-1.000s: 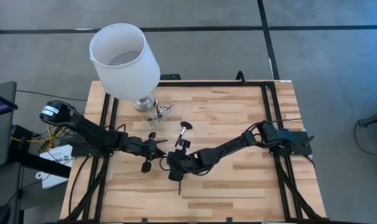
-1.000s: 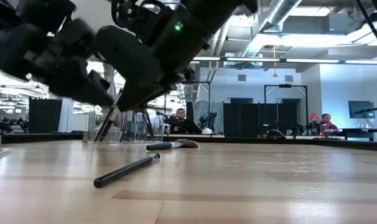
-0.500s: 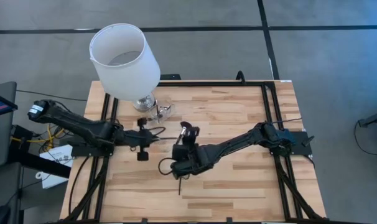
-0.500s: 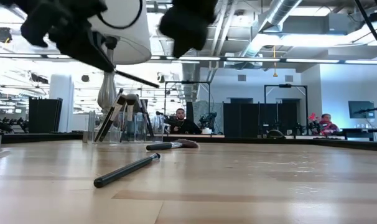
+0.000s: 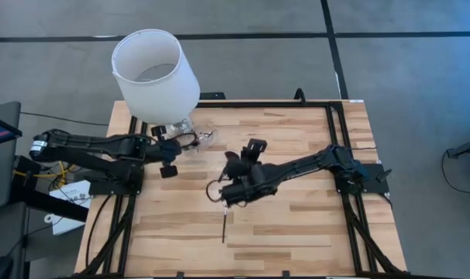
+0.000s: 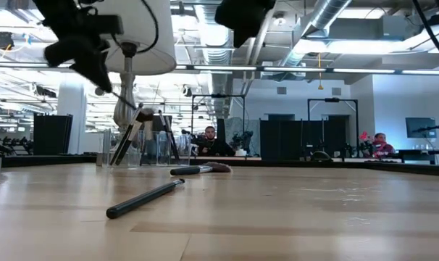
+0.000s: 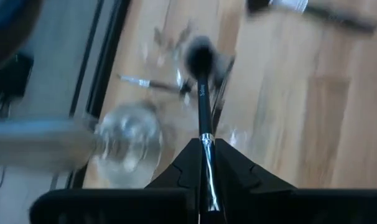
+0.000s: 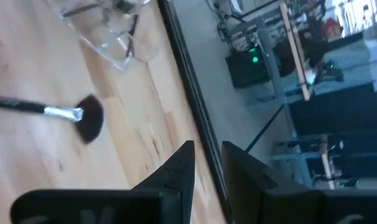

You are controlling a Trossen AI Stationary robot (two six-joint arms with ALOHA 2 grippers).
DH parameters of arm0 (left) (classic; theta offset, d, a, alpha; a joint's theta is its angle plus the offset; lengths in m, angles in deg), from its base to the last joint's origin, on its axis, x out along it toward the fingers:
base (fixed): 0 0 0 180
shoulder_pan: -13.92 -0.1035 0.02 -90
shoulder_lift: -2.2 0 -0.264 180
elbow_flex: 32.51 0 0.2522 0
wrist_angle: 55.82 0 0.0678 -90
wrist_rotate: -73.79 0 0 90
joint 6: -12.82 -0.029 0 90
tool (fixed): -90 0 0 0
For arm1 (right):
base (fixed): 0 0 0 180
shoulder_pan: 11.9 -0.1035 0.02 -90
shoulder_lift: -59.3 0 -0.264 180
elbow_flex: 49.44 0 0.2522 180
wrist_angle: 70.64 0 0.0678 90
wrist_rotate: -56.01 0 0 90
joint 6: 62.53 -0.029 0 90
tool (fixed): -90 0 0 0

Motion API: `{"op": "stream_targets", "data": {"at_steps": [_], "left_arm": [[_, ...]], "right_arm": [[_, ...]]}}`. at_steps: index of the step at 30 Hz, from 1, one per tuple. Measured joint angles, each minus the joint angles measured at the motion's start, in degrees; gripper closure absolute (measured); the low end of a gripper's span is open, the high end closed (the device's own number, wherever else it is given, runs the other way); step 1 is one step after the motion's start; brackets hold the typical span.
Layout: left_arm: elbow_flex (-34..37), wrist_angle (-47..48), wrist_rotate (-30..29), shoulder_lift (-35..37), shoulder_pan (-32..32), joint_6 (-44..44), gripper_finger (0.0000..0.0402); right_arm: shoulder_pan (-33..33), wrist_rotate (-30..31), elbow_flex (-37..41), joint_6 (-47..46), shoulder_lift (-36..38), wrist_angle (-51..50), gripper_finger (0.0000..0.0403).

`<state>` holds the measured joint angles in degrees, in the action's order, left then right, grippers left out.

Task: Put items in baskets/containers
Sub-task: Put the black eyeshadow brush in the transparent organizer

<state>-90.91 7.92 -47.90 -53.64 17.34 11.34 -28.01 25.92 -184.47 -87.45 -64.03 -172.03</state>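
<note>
My left gripper (image 5: 175, 147) is shut on a thin black makeup brush (image 7: 201, 93), raised above the table just short of the clear cup (image 5: 202, 139). The brush's dark handle points down toward the cup (image 6: 143, 145), where several brushes stand slanted. My right gripper (image 8: 207, 165) hangs open with nothing between its fingers, above the fan-headed brush (image 8: 83, 118), which lies flat on the wood. Another black brush (image 5: 224, 225) lies flat nearer the front edge. My left gripper pinches the brush by its silver ferrule (image 7: 206, 146) between its two fingers. The brush runs along the fingers and sticks out forward. It is lifted clear and slants down toward the cup, handle end lowest (image 6: 141, 110).
A lamp with a big white shade (image 5: 153, 70) on a silver base (image 5: 181, 128) stands right beside the cup at the far left. Black rails (image 5: 340, 155) run along the table's sides. Bare wood lies to the right and front. People sit in the room behind.
Both grippers have risen from the table's middle. My left gripper has carried its brush up toward the far left, close to the cup, tipping the handle end downward. My right gripper has gone up toward the far edge, above the fan brush. The brushes on the table have stayed put.
</note>
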Motion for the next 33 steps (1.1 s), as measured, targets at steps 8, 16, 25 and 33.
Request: {"op": "stream_targets", "data": {"at_steps": [8,16,25,33], "left_arm": [[0.0,2.3,0.2,0.7,-1.8,-0.5,0.0374],[0.0,2.3,0.3,1.4,-1.8,-1.3,0.0373],[-3.0,2.3,0.4,2.2,0.6,-1.0,0.0373],[-3.1,2.7,0.0,2.2,0.7,0.4,0.0373]], "right_arm": [[3.8,-1.4,0.6,-0.1,-0.5,0.7,0.0332],[5.0,-3.4,0.5,-0.1,-0.6,1.1,0.0332],[5.0,-3.4,0.5,-0.1,-0.6,1.9,0.0332],[5.0,-3.5,0.5,0.0,-0.6,3.3,0.0332]]}}
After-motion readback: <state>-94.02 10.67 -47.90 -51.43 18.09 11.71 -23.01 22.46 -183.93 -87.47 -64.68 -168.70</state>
